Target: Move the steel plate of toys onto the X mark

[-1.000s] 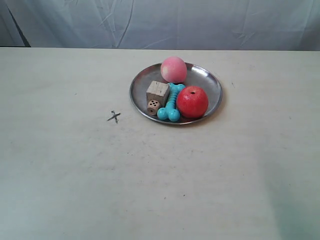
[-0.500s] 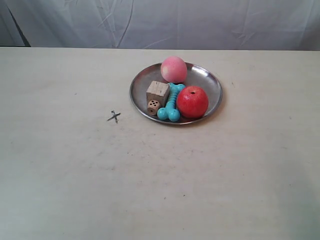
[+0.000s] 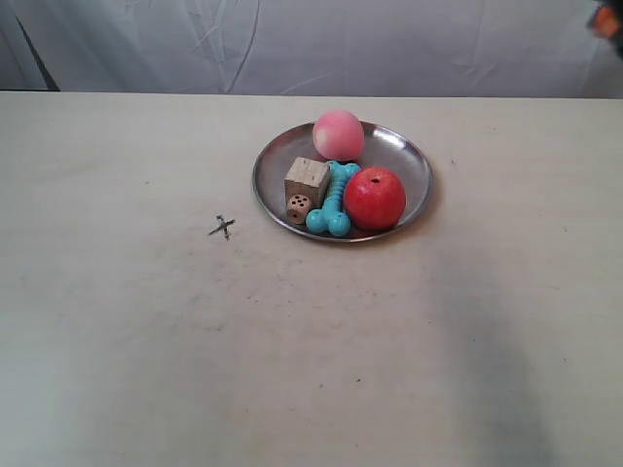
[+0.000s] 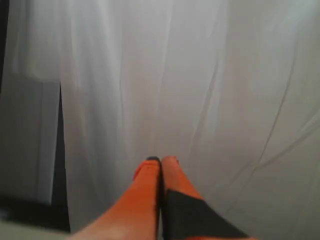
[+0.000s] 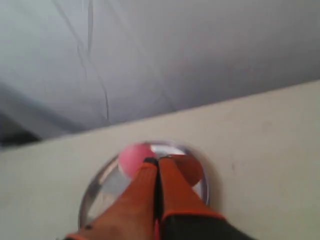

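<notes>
The steel plate (image 3: 411,161) rests on the beige table, right of centre. It holds a pink ball (image 3: 338,134), a red apple-like ball (image 3: 375,197), a turquoise bone (image 3: 333,201), a wooden cube (image 3: 307,178) and a small die (image 3: 299,207). The X mark (image 3: 223,227) lies bare on the table, to the plate's left in the exterior view. My right gripper (image 5: 158,160) is shut and empty, hanging in the air short of the plate (image 5: 95,192), with the pink ball (image 5: 132,156) and red ball (image 5: 194,169) showing behind its tips. My left gripper (image 4: 161,160) is shut and empty, facing the curtain.
A pale curtain (image 3: 311,44) hangs behind the table's far edge. An orange blur of an arm (image 3: 608,19) shows at the exterior view's upper right corner. A soft shadow (image 3: 487,350) falls on the table below the plate's right side.
An orange piece of an arm has come into the exterior view's upper right corner, and a shadow has spread over the table's right part. The plate and toys have not moved.
</notes>
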`<state>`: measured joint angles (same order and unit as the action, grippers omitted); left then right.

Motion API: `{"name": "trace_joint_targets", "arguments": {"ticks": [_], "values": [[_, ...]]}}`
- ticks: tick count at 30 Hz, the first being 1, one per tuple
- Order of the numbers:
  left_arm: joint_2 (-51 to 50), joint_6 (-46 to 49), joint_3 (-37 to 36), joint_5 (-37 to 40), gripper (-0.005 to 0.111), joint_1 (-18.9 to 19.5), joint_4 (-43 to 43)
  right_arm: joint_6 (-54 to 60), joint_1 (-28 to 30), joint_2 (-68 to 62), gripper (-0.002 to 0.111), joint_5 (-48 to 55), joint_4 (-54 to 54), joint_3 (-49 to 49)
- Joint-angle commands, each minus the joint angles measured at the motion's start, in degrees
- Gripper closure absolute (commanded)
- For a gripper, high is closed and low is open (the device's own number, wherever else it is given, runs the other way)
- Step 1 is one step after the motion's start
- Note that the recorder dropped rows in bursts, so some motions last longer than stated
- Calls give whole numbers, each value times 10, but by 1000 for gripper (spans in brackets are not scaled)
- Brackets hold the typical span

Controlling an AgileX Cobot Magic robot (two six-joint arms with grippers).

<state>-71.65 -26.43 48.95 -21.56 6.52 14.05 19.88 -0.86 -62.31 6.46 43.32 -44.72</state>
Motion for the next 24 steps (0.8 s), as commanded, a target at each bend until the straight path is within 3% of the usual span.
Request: {"name": "trace_joint_targets", "arguments": {"ticks": [1, 5, 8, 12, 17, 21, 24], "values": [[-137, -311, 84, 152, 107, -17, 169, 7, 2, -239, 108, 245, -53, -183], [-198, -522, 92, 115, 107, -66, 389, 7, 3, -360, 108, 352, -56, -303], [-247, -713, 104, -60, 107, -83, 578, -5, 16, -438, 108, 417, -53, -375], [-363, -937, 170, -239, 107, -84, 700, -16, 38, -507, 108, 458, -29, -439], [-466, -934, 209, -392, 107, -84, 628, -15, 49, -535, 108, 464, -14, -453], [-501, -933, 209, -399, 107, -84, 527, -8, 49, -536, 108, 456, -13, -453], [-506, -932, 209, -419, 107, -84, 499, 1, 49, -536, 108, 455, -19, -453]]}}
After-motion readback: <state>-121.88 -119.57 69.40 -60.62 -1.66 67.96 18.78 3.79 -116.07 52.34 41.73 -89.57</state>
